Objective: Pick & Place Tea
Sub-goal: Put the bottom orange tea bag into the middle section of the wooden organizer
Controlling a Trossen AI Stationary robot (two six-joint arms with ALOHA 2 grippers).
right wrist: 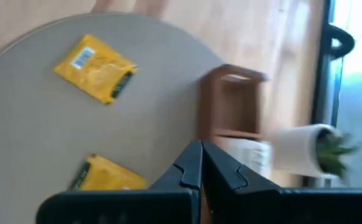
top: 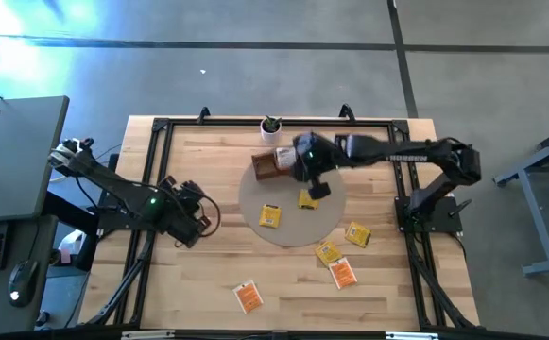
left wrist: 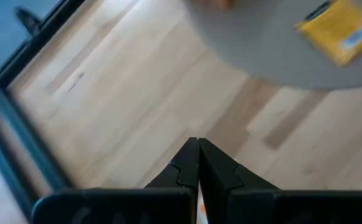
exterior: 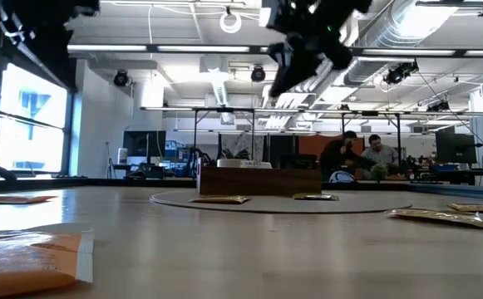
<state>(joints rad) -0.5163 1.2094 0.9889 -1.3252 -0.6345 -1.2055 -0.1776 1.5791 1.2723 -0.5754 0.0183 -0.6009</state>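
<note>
Spanning pale wooden table (top: pixel 208 283), grey round mat (top: pixel 283 222), open-plan room

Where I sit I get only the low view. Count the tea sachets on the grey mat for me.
Observer: Two, both yellow: the left sachet and the right sachet lie on the grey mat.
Operator: Give me the right gripper's state.
Observer: The right gripper is shut, above the mat near the wooden tray; nothing shows between its fingers.
Operator: Report the left arm.
Observer: The left gripper is shut, over bare table left of the mat.
</note>
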